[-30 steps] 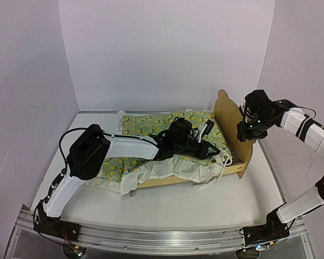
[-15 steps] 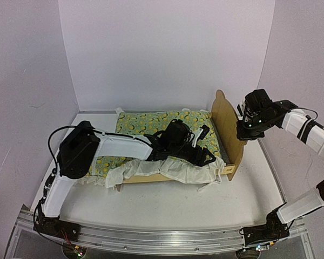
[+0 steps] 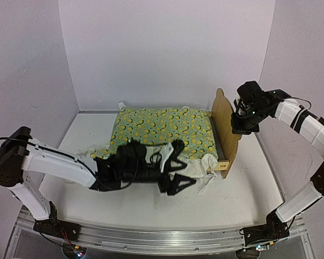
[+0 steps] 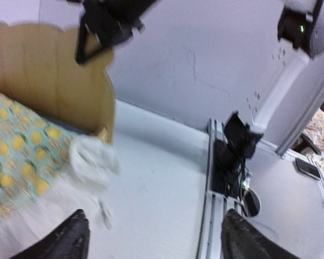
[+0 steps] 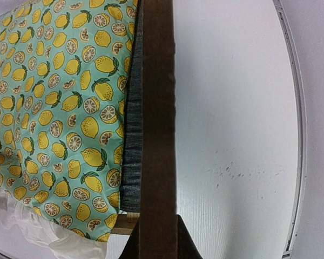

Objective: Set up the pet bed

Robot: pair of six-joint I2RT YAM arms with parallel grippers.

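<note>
Where the right gripper (image 3: 236, 128) comes down from its arm, the pet bed (image 3: 224, 121) stands directly beneath it. The rounded plywood headboard is upright, and its top edge is caught between the two fingers. In the right wrist view that edge runs as a brown strip straight out from between the fingers (image 5: 130, 249), which are drawn together and clamped on the board. The dark grey base panel (image 5: 132, 135) and the lemon-print quilt (image 5: 59, 97) lie on one side of the strip, and the bare white table (image 5: 232, 135) on the other.

The left gripper (image 3: 183, 167) is held raised at the bed's near long side, by the quilt's white ruffle (image 3: 204, 166), well apart from the headboard. Its jaws stand wide apart with nothing between them. In the left wrist view the two dark fingertips (image 4: 70, 240) frame only tabletop, with the headboard ahead and off to one side. Whether the gripper brushes the ruffle cannot be told from these views.
</note>
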